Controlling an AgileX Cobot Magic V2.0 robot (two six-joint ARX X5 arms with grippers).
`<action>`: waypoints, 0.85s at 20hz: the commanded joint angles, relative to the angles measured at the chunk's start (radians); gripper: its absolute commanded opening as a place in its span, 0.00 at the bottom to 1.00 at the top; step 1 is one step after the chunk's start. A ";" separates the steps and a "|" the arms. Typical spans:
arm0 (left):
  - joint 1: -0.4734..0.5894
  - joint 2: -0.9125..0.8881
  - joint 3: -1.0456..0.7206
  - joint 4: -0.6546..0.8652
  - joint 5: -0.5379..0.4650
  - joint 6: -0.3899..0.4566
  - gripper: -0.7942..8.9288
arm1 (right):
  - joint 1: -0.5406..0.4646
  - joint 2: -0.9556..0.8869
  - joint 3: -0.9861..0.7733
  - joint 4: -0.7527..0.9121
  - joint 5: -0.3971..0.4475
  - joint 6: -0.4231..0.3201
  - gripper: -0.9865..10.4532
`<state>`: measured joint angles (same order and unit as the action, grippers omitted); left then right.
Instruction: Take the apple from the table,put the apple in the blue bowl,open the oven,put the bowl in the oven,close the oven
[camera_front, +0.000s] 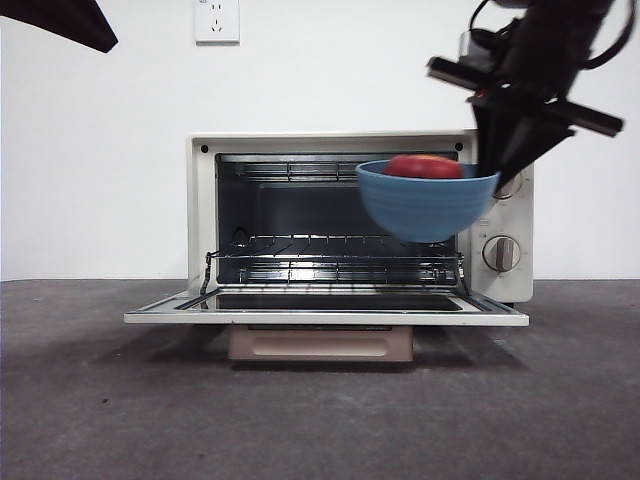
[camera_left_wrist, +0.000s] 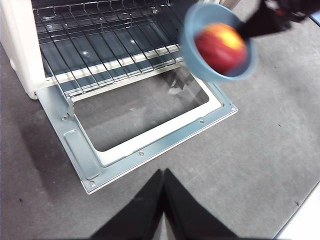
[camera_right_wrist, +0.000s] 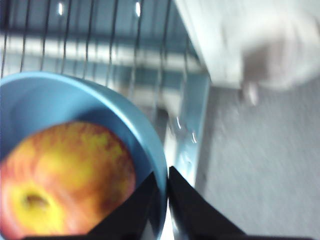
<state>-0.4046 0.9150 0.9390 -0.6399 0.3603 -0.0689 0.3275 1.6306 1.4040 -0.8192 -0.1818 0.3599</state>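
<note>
Right end effector (camera_right_wrist: 161, 210) pinches the blue bowl (camera_front: 427, 205) by its rim, apple (camera_front: 424, 167) inside, held aloft before the open oven (camera_front: 205, 215). Rigid but lopsided, it probably tips easily. Left end effector (camera_left_wrist: 163, 200) waits, pressed together.

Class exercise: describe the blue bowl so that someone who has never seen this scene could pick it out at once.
Find the cream oven, its door open level above the table. In the air before its right side, the right gripper pinches a bowl by the rim. It is the only blue thing, with an apple inside.
</note>
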 joint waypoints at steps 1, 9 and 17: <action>-0.011 0.008 0.008 0.008 -0.002 0.013 0.09 | 0.019 0.062 0.069 0.029 0.001 0.067 0.09; -0.028 0.008 0.008 0.003 -0.002 0.021 0.09 | 0.031 0.135 0.101 0.141 0.026 0.160 0.09; -0.030 0.008 0.008 -0.005 -0.002 0.024 0.09 | 0.032 0.187 0.101 0.185 0.043 0.187 0.09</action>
<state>-0.4290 0.9154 0.9390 -0.6521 0.3603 -0.0612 0.3534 1.7992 1.4773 -0.6441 -0.1410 0.5327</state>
